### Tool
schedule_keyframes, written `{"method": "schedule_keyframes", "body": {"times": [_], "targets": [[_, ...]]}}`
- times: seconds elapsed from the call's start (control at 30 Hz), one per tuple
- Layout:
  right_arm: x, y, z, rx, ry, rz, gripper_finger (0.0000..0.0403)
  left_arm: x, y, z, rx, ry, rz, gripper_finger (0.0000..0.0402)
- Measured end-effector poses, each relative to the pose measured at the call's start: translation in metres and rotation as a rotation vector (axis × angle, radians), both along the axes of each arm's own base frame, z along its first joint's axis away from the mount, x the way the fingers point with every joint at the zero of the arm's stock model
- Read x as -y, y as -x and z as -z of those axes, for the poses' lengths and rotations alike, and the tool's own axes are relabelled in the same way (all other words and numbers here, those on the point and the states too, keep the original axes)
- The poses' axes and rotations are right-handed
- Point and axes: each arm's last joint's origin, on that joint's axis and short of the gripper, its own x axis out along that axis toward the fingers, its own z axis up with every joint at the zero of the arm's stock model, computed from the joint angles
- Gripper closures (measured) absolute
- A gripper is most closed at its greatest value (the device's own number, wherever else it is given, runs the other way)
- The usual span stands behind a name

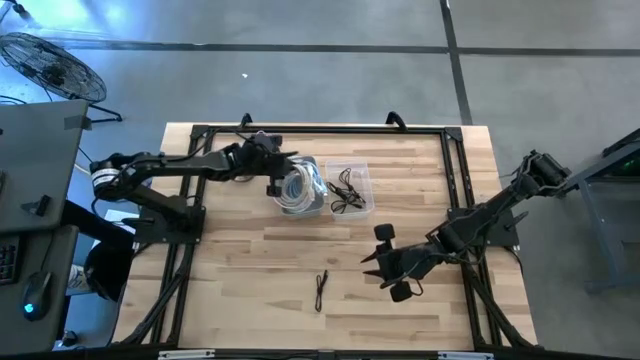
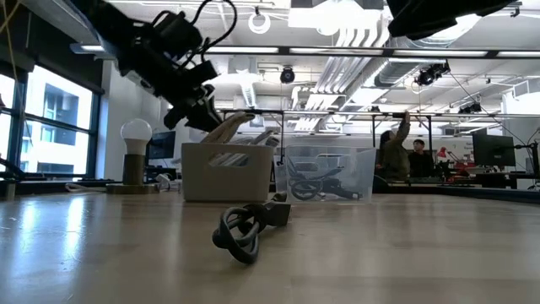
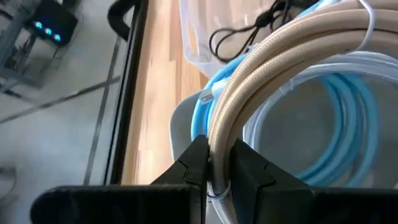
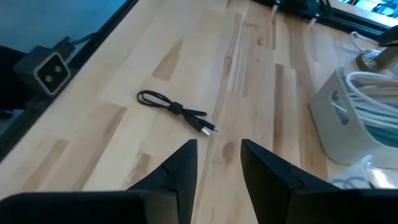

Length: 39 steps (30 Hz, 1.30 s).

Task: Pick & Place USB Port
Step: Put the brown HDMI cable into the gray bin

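Note:
My left gripper (image 1: pixel 275 182) is over the white bin (image 1: pixel 300 192) at the far middle of the table, shut on a coiled beige cable (image 3: pixel 280 68). Blue and white cable coils (image 3: pixel 336 124) lie in that bin beneath it. A small black USB cable (image 1: pixel 321 290), tied in a loop, lies flat on the wood near the front edge; it also shows in the right wrist view (image 4: pixel 177 110) and the low view (image 2: pixel 245 232). My right gripper (image 1: pixel 378 262) hovers open to the right of it, with nothing between its fingers (image 4: pixel 180 165). My left gripper pinches several strands of the beige coil (image 3: pixel 219 140) at one side of its loop, between its two fingers (image 3: pixel 193 165). The fingers slant down from the table's left. The coil reaches out past the fingertips over the white bin (image 2: pixel 226 173); whether it rests on the cables below, I cannot tell.
A clear bin (image 1: pixel 350 188) holding black cables stands right beside the white bin, on its right. A black frame rail (image 1: pixel 320 130) runs around the table's edges. Open wood lies between the bins and the black USB cable.

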Motion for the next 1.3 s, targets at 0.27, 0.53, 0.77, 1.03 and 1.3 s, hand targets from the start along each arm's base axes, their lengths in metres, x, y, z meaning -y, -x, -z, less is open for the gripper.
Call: {"method": "schedule_keyframes", "body": {"times": [0.27, 0.53, 0.77, 1.03, 1.3], "targets": [[0.002, 0.0, 0.0, 0.013, 0.039, 0.028, 0.0286, -0.015, 0.012, 0.021, 0.066, 0.066, 0.01, 0.0368], [0.006, -0.004, -0.001, 0.021, 0.045, 0.04, 0.0286, -0.02, 0.001, 0.041, 0.065, 0.1, 0.055, 0.0368], [0.007, -0.005, -0.001, 0.022, 0.035, 0.037, 0.0286, -0.022, -0.003, 0.047, 0.077, 0.126, 0.041, 0.0368], [0.007, -0.004, -0.001, 0.016, 0.025, 0.018, 0.0286, -0.019, 0.002, 0.033, 0.139, 0.165, 0.005, 0.0305], [0.007, -0.004, -0.001, 0.014, 0.021, 0.014, 0.0286, -0.016, 0.004, 0.029, 0.141, 0.199, 0.027, 0.0285]]}}
